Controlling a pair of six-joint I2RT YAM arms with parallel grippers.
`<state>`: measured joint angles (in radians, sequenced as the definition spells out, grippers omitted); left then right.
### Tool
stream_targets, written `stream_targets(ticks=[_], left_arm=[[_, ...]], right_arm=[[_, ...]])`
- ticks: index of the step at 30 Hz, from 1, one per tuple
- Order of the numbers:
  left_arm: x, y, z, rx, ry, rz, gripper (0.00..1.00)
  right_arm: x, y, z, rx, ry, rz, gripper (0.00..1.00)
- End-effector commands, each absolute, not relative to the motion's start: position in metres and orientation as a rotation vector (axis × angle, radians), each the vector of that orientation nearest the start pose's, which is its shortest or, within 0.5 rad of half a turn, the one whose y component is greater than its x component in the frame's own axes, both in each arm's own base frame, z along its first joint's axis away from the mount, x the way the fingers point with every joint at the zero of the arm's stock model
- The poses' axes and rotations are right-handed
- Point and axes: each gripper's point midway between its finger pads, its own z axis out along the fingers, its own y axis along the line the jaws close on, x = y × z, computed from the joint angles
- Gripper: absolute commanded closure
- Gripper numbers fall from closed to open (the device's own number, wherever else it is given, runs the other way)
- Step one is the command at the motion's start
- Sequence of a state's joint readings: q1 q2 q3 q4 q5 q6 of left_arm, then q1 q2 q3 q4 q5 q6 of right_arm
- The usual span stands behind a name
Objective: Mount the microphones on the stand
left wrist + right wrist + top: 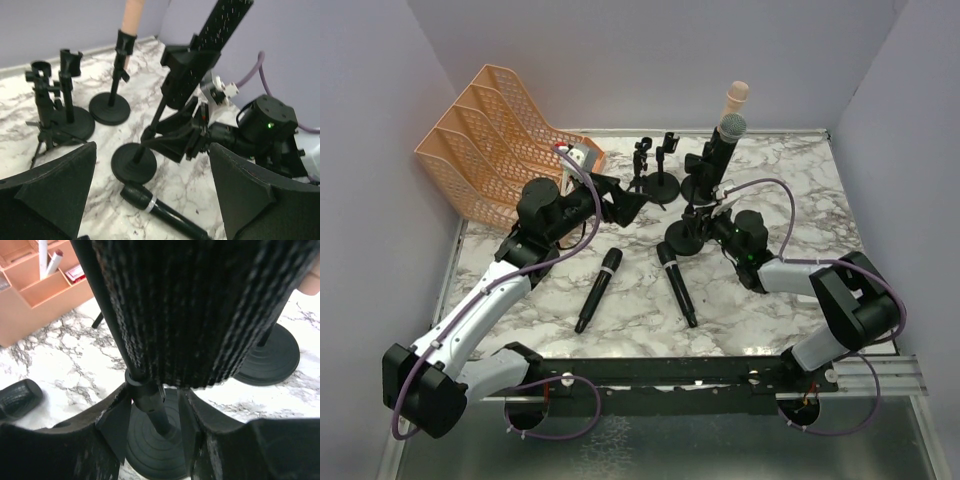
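Orange plastic file tray [480, 140] sits at the far left rear, clear of your work. Next along, your left gripper [630, 205] hangs with its jaws spread wide and nothing between them, close to the two empty stands [660, 170]. A careless swing there could clip one and topple it.

Two black microphones [598, 290] [677, 285] lie flat on the marble table [790, 300] in front of the stands, well apart from each other and not yet mounted.

Right of them, the mesh-head microphone [730, 127] sits in the clip of a leaning stand [680, 238]. Your right gripper [152, 410] has its fingers on either side of that stand's stem, just above the round base. You cannot tell from the wrist view whether they press on it or only flank it.

The load is top-heavy and tilted, so a squeeze off-centre or any sideways pull would likely tip the stand or slide its base. If it goes over, it could strike the neighbouring stand holding the pink microphone [736, 95] just behind, and undo both.
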<state>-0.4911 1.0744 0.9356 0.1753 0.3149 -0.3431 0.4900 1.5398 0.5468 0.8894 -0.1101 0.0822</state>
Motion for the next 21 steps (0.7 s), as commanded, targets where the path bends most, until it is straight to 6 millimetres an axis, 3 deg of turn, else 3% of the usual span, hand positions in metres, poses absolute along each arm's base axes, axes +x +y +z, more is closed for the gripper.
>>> stream_targets(ticks=[1, 12, 21], left_arm=[[0.289, -0.247, 0.314, 0.445, 1.612, -0.967, 0.08], [0.29, -0.253, 0.298, 0.509, 1.632, -0.97, 0.16], [0.293, -0.254, 0.288, 0.501, 1.672, -0.958, 0.27]], right_arm=[[0.387, 0.23, 0.145, -0.438, 1.583, 0.491, 0.56], [0.393, 0.216, 0.148, -0.379, 1.496, 0.409, 0.72], [0.406, 0.167, 0.168, -0.234, 1.45, 0.141, 0.85]])
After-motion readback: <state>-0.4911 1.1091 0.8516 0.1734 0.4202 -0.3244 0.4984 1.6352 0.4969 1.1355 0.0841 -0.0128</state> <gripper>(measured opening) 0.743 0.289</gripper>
